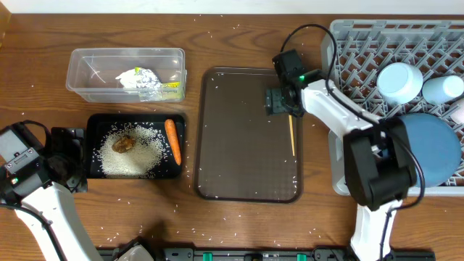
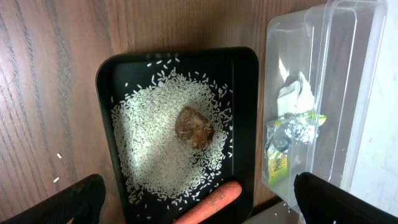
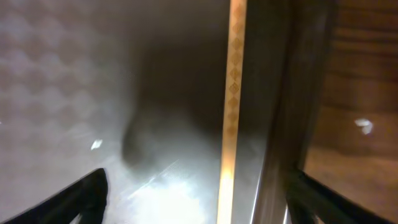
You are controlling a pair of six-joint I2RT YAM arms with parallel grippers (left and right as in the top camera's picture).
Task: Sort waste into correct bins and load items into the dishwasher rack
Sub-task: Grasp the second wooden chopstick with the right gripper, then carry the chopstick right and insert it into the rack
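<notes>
One wooden chopstick (image 1: 292, 135) lies along the right edge of the brown serving tray (image 1: 243, 156). My right gripper (image 1: 284, 107) hovers low over its far end, open. In the right wrist view the chopstick (image 3: 235, 93) runs between the two spread fingers of my right gripper (image 3: 199, 199), touching neither. The black tray (image 1: 94, 125) holds rice (image 1: 145, 156), a brown lump (image 1: 123, 143) and a carrot (image 1: 173, 139). The clear tub (image 1: 81, 72) holds a napkin (image 1: 138, 77), foil and a wrapper (image 1: 169, 88). My left gripper (image 1: 72, 159) stands open, empty, left of the black tray.
The grey rack (image 1: 348, 43) at the right carries a dark-blue plate (image 1: 435, 148) and two pale cups (image 1: 399, 81) (image 1: 442, 89). Loose rice grains are scattered over the wooden table. The rack's left wall stands close beside my right arm.
</notes>
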